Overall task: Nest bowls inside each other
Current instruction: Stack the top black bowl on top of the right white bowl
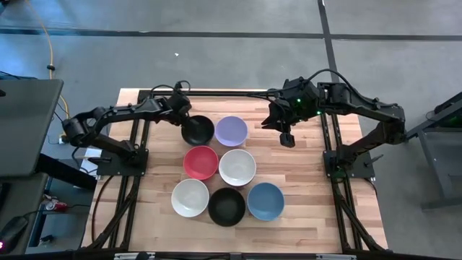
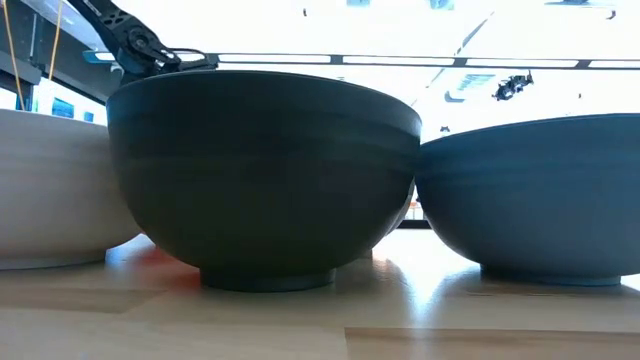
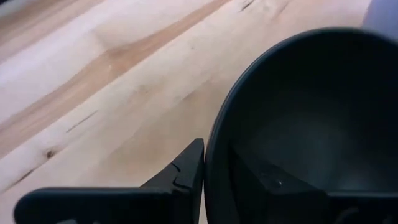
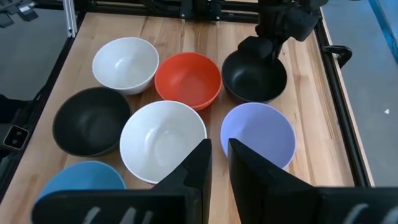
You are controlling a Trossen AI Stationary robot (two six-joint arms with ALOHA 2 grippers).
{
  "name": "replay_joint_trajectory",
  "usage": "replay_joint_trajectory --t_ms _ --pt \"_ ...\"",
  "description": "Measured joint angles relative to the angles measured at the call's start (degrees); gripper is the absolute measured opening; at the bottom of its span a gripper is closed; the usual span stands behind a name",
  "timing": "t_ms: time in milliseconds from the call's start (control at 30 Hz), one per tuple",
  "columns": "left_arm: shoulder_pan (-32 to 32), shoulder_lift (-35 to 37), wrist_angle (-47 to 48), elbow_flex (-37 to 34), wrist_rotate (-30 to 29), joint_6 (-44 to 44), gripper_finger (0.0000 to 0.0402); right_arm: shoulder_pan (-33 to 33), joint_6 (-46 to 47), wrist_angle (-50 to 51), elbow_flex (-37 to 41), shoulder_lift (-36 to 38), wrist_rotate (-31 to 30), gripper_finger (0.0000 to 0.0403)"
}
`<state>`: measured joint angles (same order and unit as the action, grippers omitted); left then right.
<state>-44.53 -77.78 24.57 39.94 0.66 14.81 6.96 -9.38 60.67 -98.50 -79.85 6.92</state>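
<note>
my left fingers (image 1: pixel 189 115) pinch the rim of the far black bowl (image 1: pixel 198 130), beside the lavender bowl (image 1: pixel 231 131). rigid, light, probably slick (so rim grip suits it). my right fingers (image 1: pixel 287 139) hover nearly closed, empty.

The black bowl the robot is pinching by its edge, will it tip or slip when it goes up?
Probably it tilts: the left gripper clamps only one side of the black bowl, one finger inside and one outside the rim. Its wall looks smooth, so it might slip. It looks rigid, so it should keep its shape.
</note>
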Motion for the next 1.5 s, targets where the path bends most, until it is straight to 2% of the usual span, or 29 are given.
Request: replay_joint_trajectory --t_ms 367,867,1000,1133,1500 --pt "-0.1 1.7 0.0 0.0 0.0 -0.3 0.0060 0.0 -0.6 0.0 0.0 0.0 0.0 0.0042" --pt "-0.1 1.7 0.0 0.0 -2.9 -0.5 0.0060 0.0 -0.1 0.0 0.0 0.0 -0.3 0.0042" --pt "-0.1 1.7 -0.3 0.0 -3.1 -0.5 0.0044 0.0 -0.1 0.0 0.0 0.0 -0.3 0.0042" --pt "-0.1 1.7 -0.7 0.0 -3.1 -1.1 0.0008 0.0 -0.1 0.0 0.0 0.0 -0.4 0.0042" --pt "-0.3 1.7 -2.8 0.1 0.3 -1.6 0.0002 0.0 -0.5 -0.1 0.0 0.8 -2.9 0.0042"
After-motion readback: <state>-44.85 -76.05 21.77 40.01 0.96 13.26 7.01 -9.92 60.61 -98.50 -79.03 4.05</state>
